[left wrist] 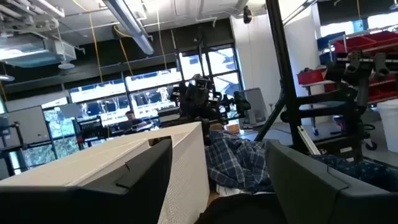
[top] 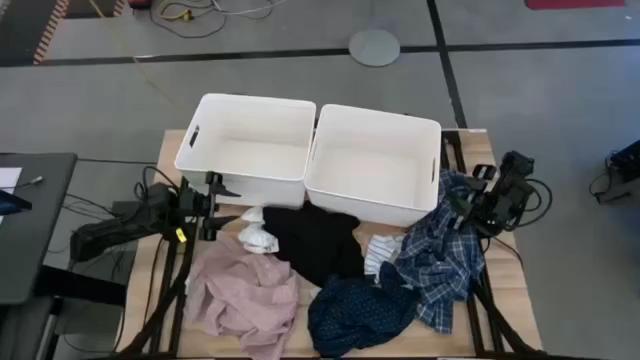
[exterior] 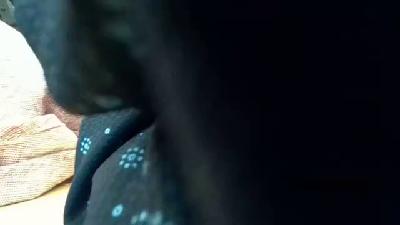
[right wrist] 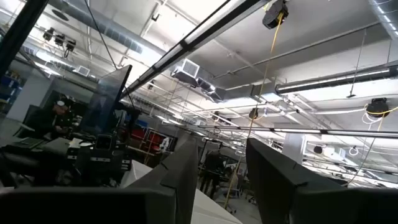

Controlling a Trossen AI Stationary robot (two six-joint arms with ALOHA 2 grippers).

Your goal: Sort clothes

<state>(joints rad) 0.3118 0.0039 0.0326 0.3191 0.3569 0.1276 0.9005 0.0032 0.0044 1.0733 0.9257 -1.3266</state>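
Left gripper [top: 228, 206] hovers with fingers spread apart and empty at the table's left edge, just beside the left white bin [top: 246, 147] and near the small white sock [top: 258, 235]. Right gripper [top: 462, 208] sits over the blue-white plaid shirt [top: 440, 260] beside the right white bin [top: 372, 162], fingers parted. On the table [top: 508, 290] lie the dusty-pink garment [top: 243, 295], the black garment [top: 318, 244] and the navy dotted garment [top: 358, 312], all heaped in front of the bins
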